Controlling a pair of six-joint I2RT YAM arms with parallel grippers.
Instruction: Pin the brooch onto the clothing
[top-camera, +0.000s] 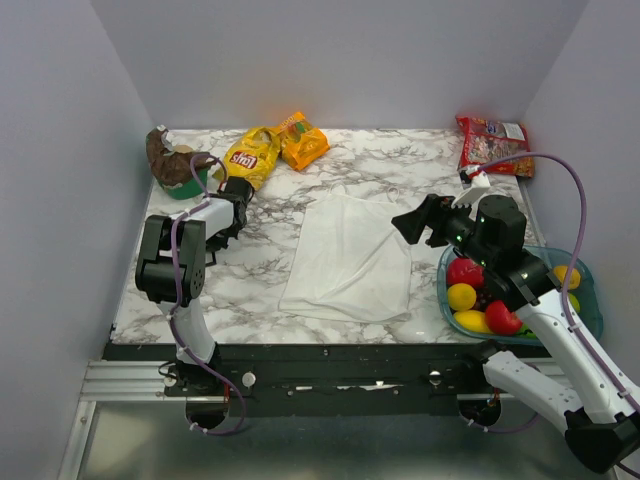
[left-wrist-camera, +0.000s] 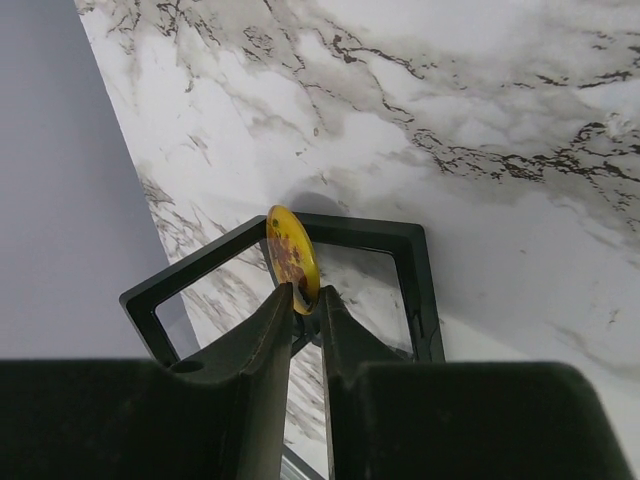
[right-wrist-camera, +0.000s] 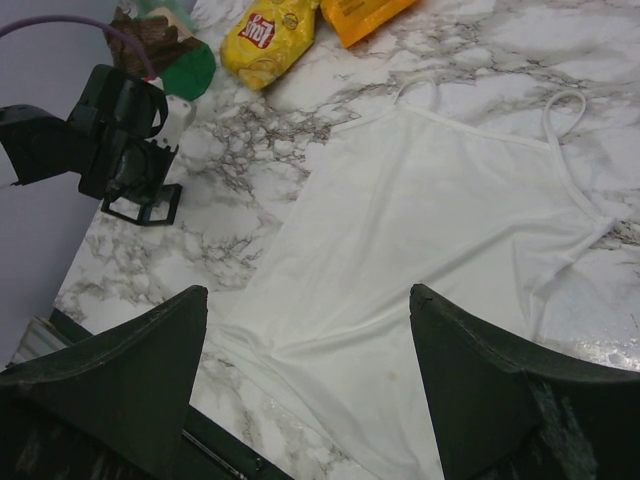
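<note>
The brooch (left-wrist-camera: 292, 258), a small gold-yellow disc, stands on edge between my left gripper's fingertips (left-wrist-camera: 306, 300), just above a small black square frame (left-wrist-camera: 400, 275) on the marble. My left gripper (top-camera: 222, 240) is shut on the brooch at the table's left side. The clothing, a white strappy top (top-camera: 350, 256), lies flat in the middle of the table and shows in the right wrist view (right-wrist-camera: 430, 240). My right gripper (right-wrist-camera: 308, 300) is open and empty, held above the top's right part (top-camera: 415, 222).
A yellow chip bag (top-camera: 250, 157) and an orange bag (top-camera: 302, 141) lie at the back. A green bowl with a brown thing (top-camera: 175, 165) sits back left. A red snack bag (top-camera: 492, 143) lies back right. A blue bin of fruit (top-camera: 585, 300) stands at the right.
</note>
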